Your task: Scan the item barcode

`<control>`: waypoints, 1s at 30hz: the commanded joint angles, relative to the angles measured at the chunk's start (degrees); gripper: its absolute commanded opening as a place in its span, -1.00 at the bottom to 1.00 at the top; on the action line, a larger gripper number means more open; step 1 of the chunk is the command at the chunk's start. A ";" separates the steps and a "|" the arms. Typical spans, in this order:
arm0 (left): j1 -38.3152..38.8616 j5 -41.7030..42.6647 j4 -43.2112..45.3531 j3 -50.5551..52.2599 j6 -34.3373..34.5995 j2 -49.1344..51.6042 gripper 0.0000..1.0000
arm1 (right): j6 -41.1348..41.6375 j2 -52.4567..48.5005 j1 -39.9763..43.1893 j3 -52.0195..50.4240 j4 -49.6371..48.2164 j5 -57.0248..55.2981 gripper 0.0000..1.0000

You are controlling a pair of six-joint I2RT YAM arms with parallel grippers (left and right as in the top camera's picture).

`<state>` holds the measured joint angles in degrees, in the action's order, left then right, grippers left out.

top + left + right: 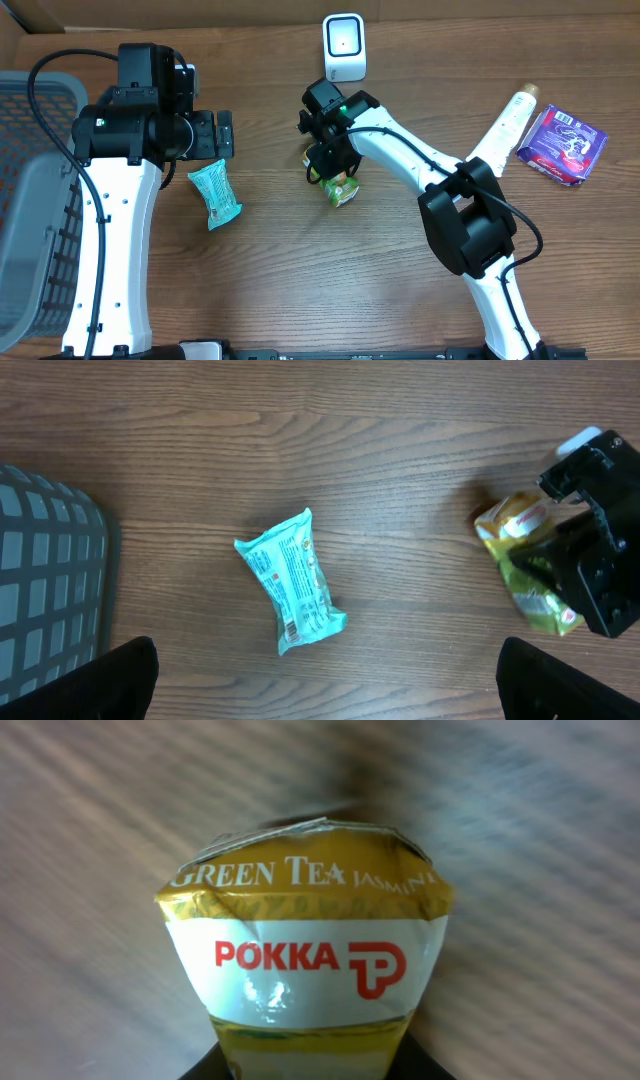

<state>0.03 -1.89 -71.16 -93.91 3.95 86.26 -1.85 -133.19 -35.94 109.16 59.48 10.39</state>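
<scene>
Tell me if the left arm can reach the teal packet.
Likely yes: the open left gripper hovers beside the teal packet, lying uncovered on the table; the right gripper is away at the Pokka carton.

mock shop checkout: barcode scanner, grey basket, tea carton, snack packs.

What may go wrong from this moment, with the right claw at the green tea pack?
1. The right claw sits at the green tea pack, whose top looks creased and soft; the grip may slip or squash it.
2. No barcode shows on the tea pack in any view, so it may end up turned away from the white scanner, or covered by the claw.
</scene>
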 commanded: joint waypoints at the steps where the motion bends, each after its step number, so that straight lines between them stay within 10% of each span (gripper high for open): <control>1: 0.00 0.44 0.00 -0.68 -0.13 0.26 0.99 | 3.72 -0.35 0.59 -0.35 0.46 15.19 -0.70; 5: 0.00 0.44 0.00 -0.68 -0.13 0.26 0.99 | 4.28 -0.35 3.30 -0.35 0.50 26.60 -0.64; 9: 0.00 0.44 0.00 -0.68 -0.13 0.26 0.99 | 4.22 -0.35 6.64 -0.35 2.10 30.29 -0.03; 30: 0.00 0.44 0.00 -0.68 -0.11 0.26 0.99 | 0.37 -0.35 6.27 -0.46 12.04 24.13 0.37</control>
<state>0.03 -1.89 -71.16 -93.91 3.95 86.26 -1.41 -133.69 -27.66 108.95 71.18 37.10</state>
